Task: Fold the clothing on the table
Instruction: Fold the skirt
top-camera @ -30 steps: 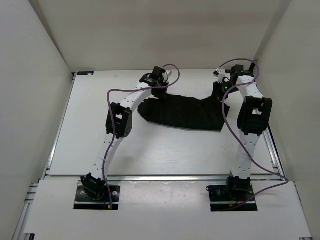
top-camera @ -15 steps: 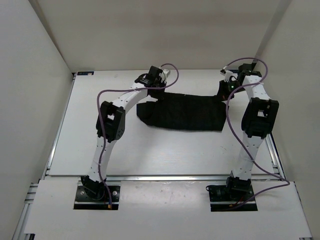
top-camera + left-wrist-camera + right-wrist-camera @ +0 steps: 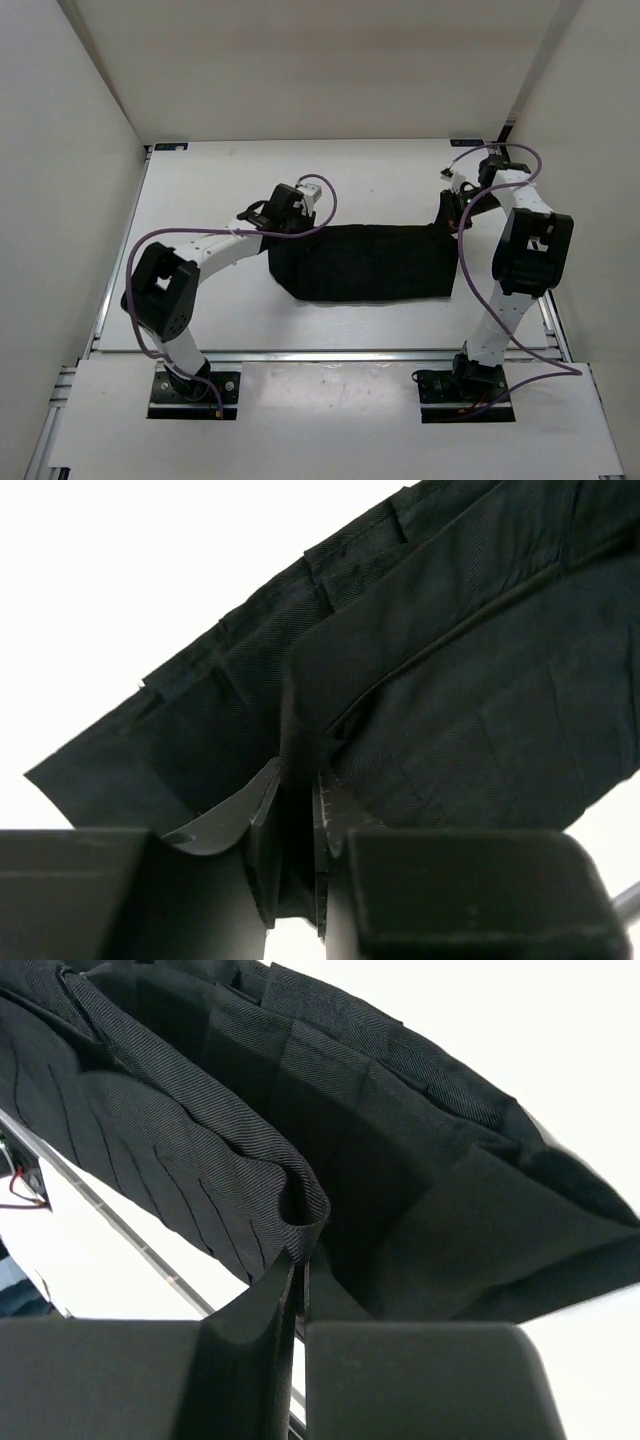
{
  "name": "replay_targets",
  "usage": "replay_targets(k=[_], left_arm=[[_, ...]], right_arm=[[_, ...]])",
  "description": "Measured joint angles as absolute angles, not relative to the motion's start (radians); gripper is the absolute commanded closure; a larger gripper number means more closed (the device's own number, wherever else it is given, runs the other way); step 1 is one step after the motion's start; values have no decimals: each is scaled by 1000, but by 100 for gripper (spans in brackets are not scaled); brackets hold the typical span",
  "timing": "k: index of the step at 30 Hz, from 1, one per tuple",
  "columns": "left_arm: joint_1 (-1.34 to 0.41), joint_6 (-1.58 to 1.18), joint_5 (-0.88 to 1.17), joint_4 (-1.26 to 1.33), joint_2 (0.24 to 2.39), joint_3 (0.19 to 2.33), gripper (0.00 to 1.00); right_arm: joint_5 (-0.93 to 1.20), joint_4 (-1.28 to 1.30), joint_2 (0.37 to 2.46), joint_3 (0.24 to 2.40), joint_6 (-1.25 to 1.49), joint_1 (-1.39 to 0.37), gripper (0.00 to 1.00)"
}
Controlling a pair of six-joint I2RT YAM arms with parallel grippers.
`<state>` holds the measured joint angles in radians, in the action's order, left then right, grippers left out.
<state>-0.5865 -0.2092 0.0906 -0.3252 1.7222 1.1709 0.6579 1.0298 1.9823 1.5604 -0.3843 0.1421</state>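
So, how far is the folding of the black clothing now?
Done: the clothing lies as a long band on the table, seemingly with layers doubled over. In hand: the left claw and right claw each pinch a far corner of it. Left: lay those corners down, release, and probably fold the band shorter.

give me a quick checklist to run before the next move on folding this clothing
1. left gripper shut on the clothing: ok
2. right gripper shut on the clothing's other end: ok
3. clothing spans straight between both grippers, no twist seen from the top view: ok
4. whole clothing over the table, none past an edge: ok
5. clothing lifted or resting on the table: lifted at both grippers, partly resting
6. how many fabric layers each gripper holds: cannot tell
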Motion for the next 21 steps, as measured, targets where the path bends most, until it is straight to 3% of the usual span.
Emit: replay_targets(k=[9,21], left_arm=[[-530,-245,120,-282,1659,1127,67],[-521,-286,132,-276,1774,1142,66]], right_arm=[[596,984,1943,1521,-391,122,100],[459,825,1943,1468,-295,80,100]])
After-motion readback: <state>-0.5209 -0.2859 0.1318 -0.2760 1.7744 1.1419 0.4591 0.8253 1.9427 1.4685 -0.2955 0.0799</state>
